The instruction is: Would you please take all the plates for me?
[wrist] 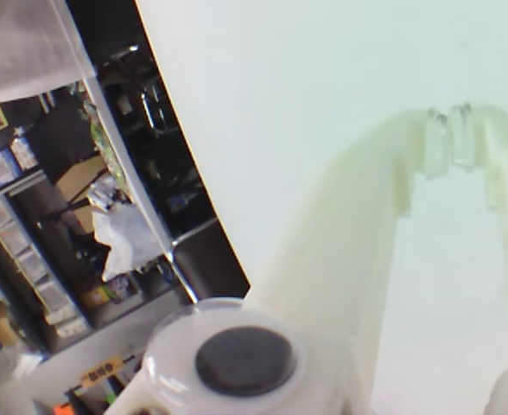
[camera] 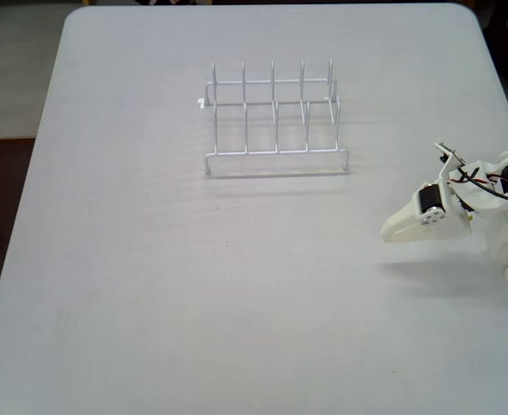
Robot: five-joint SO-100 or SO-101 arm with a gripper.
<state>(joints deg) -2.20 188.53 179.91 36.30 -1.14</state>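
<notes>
At the right edge of the table in the fixed view, the gripper sits low with its white snout aimed left. In the wrist view the fingertips meet with pretty much no gap and nothing is between them, so it's closed on air. Further out, up and to the left of the snout and well apart from it, there's one white wire rack, its long side running left-right across the table. Every slot is bare. Plate count: zero in either view, so I can't say where they are.
</notes>
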